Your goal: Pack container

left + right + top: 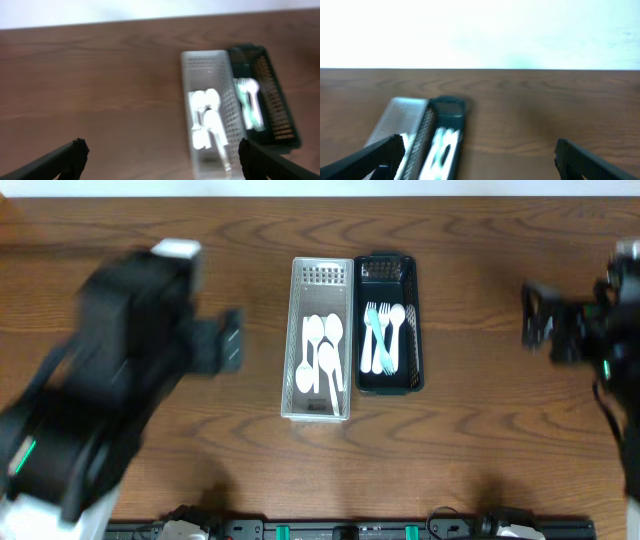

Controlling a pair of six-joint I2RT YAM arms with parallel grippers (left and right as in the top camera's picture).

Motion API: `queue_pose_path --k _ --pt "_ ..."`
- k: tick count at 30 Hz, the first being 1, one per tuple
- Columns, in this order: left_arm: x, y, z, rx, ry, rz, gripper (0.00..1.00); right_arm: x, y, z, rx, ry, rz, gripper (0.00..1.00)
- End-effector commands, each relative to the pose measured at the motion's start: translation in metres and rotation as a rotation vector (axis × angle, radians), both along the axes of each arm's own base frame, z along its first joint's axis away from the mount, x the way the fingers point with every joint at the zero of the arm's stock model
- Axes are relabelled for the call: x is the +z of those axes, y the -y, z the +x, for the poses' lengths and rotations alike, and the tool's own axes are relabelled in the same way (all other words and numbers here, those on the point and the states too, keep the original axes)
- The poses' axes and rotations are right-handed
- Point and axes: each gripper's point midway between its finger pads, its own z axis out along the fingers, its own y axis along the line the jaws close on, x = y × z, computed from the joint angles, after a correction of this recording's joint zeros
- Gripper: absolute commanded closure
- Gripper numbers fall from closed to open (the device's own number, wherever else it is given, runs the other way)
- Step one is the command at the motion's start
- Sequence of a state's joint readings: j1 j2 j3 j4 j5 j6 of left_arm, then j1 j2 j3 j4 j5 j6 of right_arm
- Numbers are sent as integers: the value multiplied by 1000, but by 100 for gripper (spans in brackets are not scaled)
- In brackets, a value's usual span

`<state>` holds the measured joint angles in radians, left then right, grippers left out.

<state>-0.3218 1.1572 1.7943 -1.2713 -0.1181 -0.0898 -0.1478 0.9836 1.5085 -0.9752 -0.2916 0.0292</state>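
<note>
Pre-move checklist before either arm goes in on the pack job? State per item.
1. Left pincer open and empty: ok.
2. Right pincer open and empty: ok.
3. White basket and dark basket upright, side by side: ok.
4. Spoons inside the white basket, forks inside the dark basket: ok.
5. Both arms apart from the baskets: ok.
6. Wrist views sharp enough for aiming: not ok, blurred.

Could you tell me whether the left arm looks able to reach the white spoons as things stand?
Probably yes: the open left pincer has only bare table between it and the spoons in the uncovered clear bin.
</note>
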Motion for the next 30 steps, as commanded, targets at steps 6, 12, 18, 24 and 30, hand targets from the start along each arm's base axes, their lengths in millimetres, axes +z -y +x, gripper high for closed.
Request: queue_pose_path --k 6,12,18,24,30 --pt "26 -71 -112 151 164 73 2 18 -26 -103 68 109 -15 1" --pt "21 -89 -167 155 228 46 2 29 -31 -139 67 207 -32 1" --pt "8 -97 -192 154 215 51 2 32 -32 -149 67 235 -37 1" --pt "6 -98 -194 153 202 56 2 32 -32 -148 66 234 -38 1" --pt "6 -98 -194 153 202 56 2 32 -32 -148 66 234 -37 1"
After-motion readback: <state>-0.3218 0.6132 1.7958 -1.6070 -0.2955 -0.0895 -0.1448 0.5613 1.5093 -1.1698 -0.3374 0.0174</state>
